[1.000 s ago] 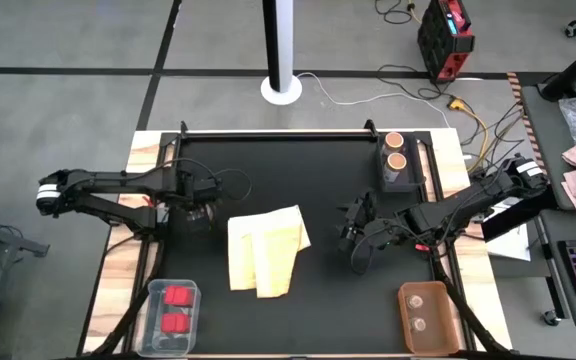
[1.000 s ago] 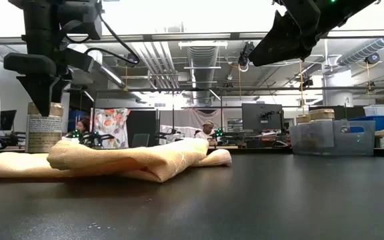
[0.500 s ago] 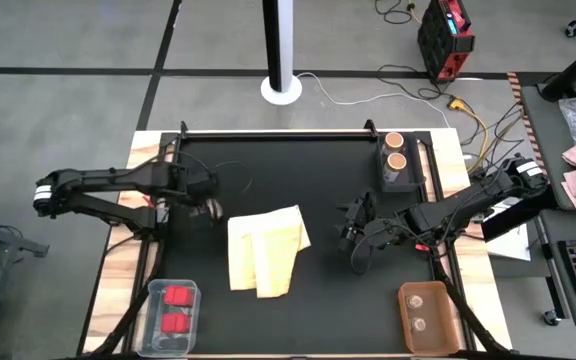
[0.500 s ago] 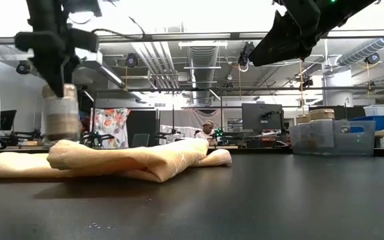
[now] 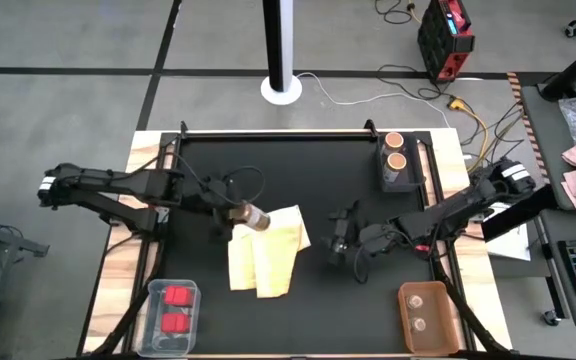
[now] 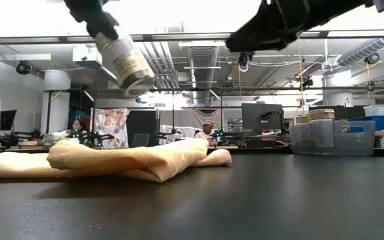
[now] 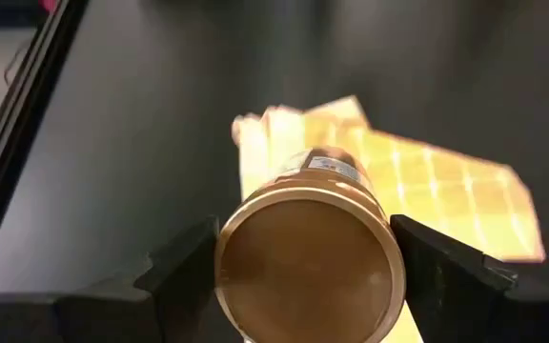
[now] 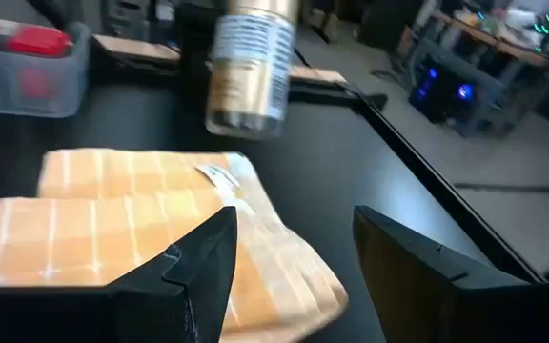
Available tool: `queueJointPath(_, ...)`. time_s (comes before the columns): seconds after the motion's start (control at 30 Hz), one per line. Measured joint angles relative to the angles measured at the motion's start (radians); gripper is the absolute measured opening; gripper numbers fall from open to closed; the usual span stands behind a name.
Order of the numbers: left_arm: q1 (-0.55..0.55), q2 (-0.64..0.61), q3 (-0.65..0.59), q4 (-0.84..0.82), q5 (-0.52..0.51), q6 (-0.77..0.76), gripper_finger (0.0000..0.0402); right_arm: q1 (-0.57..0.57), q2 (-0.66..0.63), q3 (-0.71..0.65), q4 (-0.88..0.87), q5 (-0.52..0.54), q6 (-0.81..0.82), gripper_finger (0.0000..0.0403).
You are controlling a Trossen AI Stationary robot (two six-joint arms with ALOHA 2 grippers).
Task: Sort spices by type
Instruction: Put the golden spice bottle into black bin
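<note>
A black surface (image 5: 298, 290) seen from above, with two dark arms reaching in from 9 and 3 o'clock.

The left claw (image 5: 230, 212) is clamped on a jar (image 5: 250, 216), a short cylinder with a tan-brown top. The jar is held in the air over the 10 o'clock corner of a folded yellow cloth (image 5: 266, 252) near the surface's middle. In the high view its long axis runs roughly from 9 to 3 o'clock. In the low view the jar (image 6: 125, 61) hangs well above the cloth (image 6: 112, 159), tilted, with its lower end pointing down toward 5 o'clock. In the left wrist view the round tan top (image 7: 305, 267) faces the camera, with a dark finger (image 7: 184, 265) pressed on each side. The jar carries a pale label with small print, too small to read in any view.

The right claw (image 5: 340, 236) hovers at 3 o'clock of the cloth, near it and apart from it. In its own wrist view its fingers (image 8: 203, 262) stand apart with nothing between them, looking across the cloth toward the held jar (image 8: 251, 62).

Two more tan-topped jars (image 5: 396, 150) sit in a dark bin at 1 o'clock. Two red blocks (image 5: 176, 308) lie in a clear box at 7 o'clock. Two tiny pale rounds (image 5: 419, 311) rest in a brown tray (image 5: 405, 325) at 5 o'clock.
</note>
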Motion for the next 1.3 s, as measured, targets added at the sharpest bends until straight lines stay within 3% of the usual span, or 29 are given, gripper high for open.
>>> queueJointPath(0.13, -0.040, 0.054, 0.011, 0.058, -0.066, -0.001, 0.0262, -0.001, 0.066, 0.028, 0.096, -0.061, -0.037, 0.0201)
queueJointPath(0.47, -0.055, 0.245, 0.094, 0.139, -0.100, 0.002, 0.0264, -0.003, 0.205, 0.194, 0.006, -0.049, -0.036, 0.0209)
queueJointPath(0.6, -0.062, 0.303, 0.154, 0.143, -0.102, 0.032, 0.0264, -0.004, 0.239, 0.271, -0.115, 0.007, 0.024, 0.0245)
queueJointPath(0.8, -0.094, 0.379, 0.265, 0.135, -0.103, 0.065, 0.0264, -0.024, 0.296, 0.340, -0.190, 0.010, 0.073, 0.0311)
queueJointPath(0.93, -0.119, 0.415, 0.324, 0.144, -0.105, 0.101, 0.0264, -0.043, 0.326, 0.358, -0.204, 0.012, 0.108, 0.0333)
queueJointPath(1.1, -0.140, 0.438, 0.353, 0.140, -0.109, 0.108, 0.0264, -0.044, 0.336, 0.363, -0.205, 0.016, 0.113, 0.0325)
queueJointPath(1.3, -0.141, 0.449, 0.360, 0.134, -0.115, 0.106, 0.0275, -0.042, 0.334, 0.362, -0.210, 0.020, 0.123, 0.0273)
